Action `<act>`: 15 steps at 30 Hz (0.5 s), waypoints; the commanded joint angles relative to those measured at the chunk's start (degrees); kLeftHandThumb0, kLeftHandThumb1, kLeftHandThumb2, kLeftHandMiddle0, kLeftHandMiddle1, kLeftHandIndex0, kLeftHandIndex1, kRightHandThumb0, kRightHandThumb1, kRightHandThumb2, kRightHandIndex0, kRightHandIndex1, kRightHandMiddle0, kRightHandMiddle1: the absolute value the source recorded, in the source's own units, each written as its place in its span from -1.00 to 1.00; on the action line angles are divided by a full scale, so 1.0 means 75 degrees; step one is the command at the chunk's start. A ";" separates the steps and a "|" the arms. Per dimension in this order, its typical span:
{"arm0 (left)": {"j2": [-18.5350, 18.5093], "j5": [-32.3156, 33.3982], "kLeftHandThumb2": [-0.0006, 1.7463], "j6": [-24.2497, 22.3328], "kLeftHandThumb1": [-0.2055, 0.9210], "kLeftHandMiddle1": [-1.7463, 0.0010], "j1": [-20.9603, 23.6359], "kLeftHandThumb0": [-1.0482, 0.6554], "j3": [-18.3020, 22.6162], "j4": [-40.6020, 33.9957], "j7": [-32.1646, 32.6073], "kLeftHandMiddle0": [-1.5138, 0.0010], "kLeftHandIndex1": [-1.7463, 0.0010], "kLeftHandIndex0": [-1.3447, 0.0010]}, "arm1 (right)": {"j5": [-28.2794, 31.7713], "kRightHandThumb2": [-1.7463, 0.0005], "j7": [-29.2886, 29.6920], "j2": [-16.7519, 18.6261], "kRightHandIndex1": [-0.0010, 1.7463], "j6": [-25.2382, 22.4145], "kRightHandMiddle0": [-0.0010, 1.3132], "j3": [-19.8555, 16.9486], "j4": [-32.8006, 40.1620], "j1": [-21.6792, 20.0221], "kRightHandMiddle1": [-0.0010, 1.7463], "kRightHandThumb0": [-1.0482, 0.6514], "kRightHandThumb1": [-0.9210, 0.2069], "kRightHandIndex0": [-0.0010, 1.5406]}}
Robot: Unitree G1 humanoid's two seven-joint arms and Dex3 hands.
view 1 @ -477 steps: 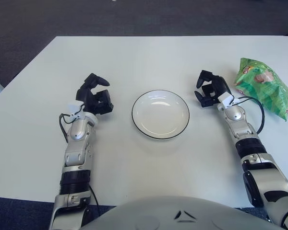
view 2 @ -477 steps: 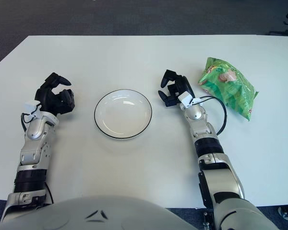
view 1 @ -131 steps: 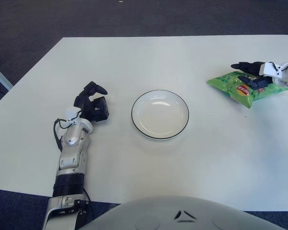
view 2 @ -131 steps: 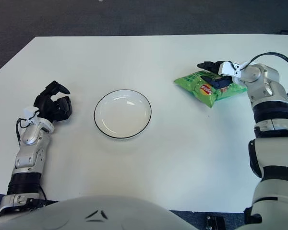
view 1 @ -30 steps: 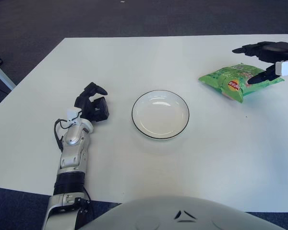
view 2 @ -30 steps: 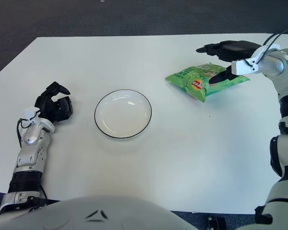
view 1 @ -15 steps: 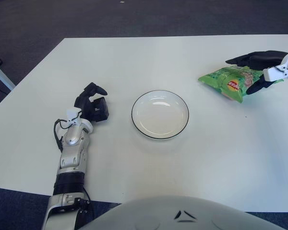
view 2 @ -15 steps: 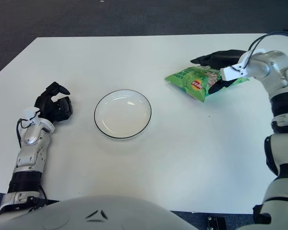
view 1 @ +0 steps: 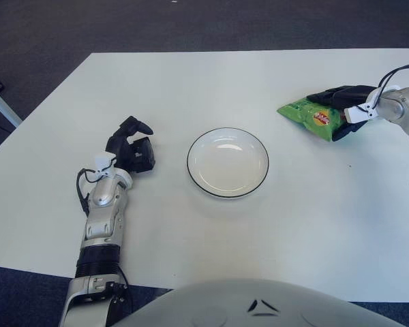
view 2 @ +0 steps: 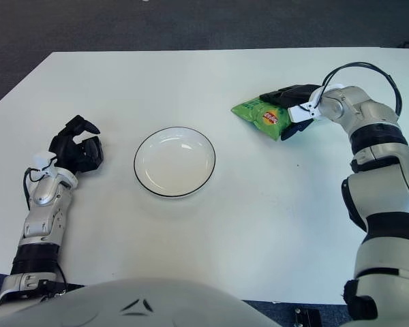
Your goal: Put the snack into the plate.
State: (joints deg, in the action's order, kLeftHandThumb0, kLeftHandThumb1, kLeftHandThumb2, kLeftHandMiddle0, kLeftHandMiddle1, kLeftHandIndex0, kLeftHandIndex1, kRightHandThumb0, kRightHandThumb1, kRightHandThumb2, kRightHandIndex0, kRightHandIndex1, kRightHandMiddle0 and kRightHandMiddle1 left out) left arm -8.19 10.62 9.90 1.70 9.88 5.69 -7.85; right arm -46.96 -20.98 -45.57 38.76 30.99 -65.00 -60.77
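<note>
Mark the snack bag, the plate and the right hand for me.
snack bag [view 2: 258,114]: right eye view, green front near the logo.
plate [view 2: 174,191]: right eye view, near rim.
right hand [view 2: 290,109]: right eye view, between the fingertips on the bag.

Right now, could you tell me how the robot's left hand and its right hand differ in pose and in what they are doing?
The left hand rests on the white table left of the round white black-rimmed plate, its fingers curled on nothing; the right hand is open over the green snack bag. The left arm lies straight forward, while the right arm bends inward toward the plate. The left hand is idle; the right hand is at work. Both have black fingers.
</note>
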 commanded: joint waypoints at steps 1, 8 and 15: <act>0.0707 -0.0016 0.52 0.0035 -0.09 -1.00 -0.1225 -0.33 -0.0239 0.0804 0.0082 -0.55 -1.00 0.08 | -0.0421 0.87 0.0270 0.0404 -1.00 -0.0206 -1.00 0.0413 -0.0296 -0.0145 -1.00 -1.00 -0.85 -1.00; 0.0779 -0.0002 0.54 0.0036 -0.11 -1.00 -0.1217 -0.34 -0.0234 0.0812 0.0146 -0.55 -1.00 0.07 | -0.0652 0.84 0.1422 0.0637 -1.00 -0.0519 -1.00 0.0704 -0.0586 0.0014 -1.00 -1.00 -0.98 -1.00; 0.0804 0.0006 0.54 0.0108 -0.12 -1.00 -0.1218 -0.34 -0.0220 0.0825 0.0177 -0.54 -1.00 0.06 | -0.0822 0.81 0.2668 0.0790 -1.00 -0.0918 -1.00 0.0919 -0.0888 0.0195 -1.00 -1.00 -1.00 -1.00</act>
State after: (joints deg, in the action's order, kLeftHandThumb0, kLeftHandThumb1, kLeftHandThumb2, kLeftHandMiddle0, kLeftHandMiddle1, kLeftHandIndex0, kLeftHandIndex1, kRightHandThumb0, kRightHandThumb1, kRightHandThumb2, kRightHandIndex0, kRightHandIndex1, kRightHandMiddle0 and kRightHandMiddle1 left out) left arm -8.02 10.59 9.91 1.68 9.77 5.23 -7.44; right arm -51.16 -5.76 -41.29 33.64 36.36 -69.82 -61.71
